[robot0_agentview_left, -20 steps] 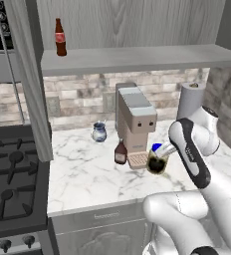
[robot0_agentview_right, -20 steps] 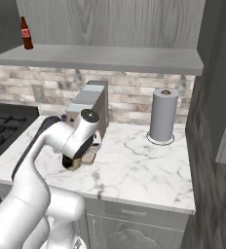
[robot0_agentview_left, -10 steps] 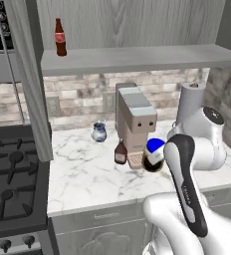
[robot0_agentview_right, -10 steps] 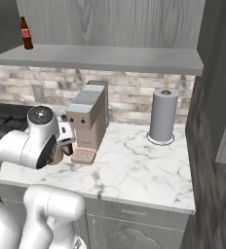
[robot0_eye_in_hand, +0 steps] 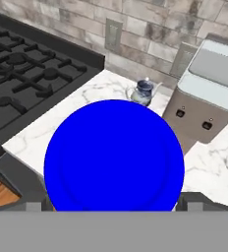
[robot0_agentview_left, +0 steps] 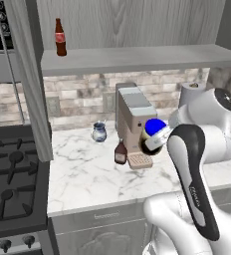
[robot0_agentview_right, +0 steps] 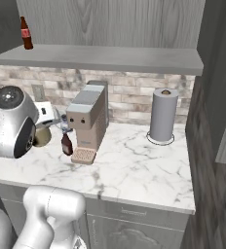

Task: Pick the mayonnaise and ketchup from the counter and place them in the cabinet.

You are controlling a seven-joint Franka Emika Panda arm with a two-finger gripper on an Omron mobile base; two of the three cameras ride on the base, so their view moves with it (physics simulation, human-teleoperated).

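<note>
The mayonnaise (robot0_agentview_left: pixel 154 135) — a round jar with a bright blue lid — is held up in the air in front of the coffee machine (robot0_agentview_left: pixel 133 122), well above the counter (robot0_agentview_left: pixel 87 174), gripped by the gripper (robot0_agentview_left: pixel 160 139), whose fingers are spread wide around the jar's body. In the hand view the blue lid (robot0_eye_in_hand: pixel 114 155) is seen from straight above and very close, with the dark finger tips at either side of it low in the picture. From the right, the jar's cream body (robot0_agentview_right: pixel 41 136) is seen beside the arm's white wrist. The ketchup (robot0_agentview_left: pixel 120 152) — a squat dark bottle with a narrow neck — stands upright on the marble, just beside the drip tray at the foot of the coffee machine. A small glass jug (robot0_agentview_left: pixel 98 132) stands further back, near the brick wall. A roll of paper towels (robot0_agentview_right: pixel 163 115) stands upright at the far right of the worktop. To the left lies a black stove (robot0_agentview_left: pixel 13 184). Above, on the long pale shelf of the cabinet (robot0_agentview_left: pixel 137 57), a slim red-labelled bottle (robot0_agentview_left: pixel 60 37) stands at the left end.
</note>
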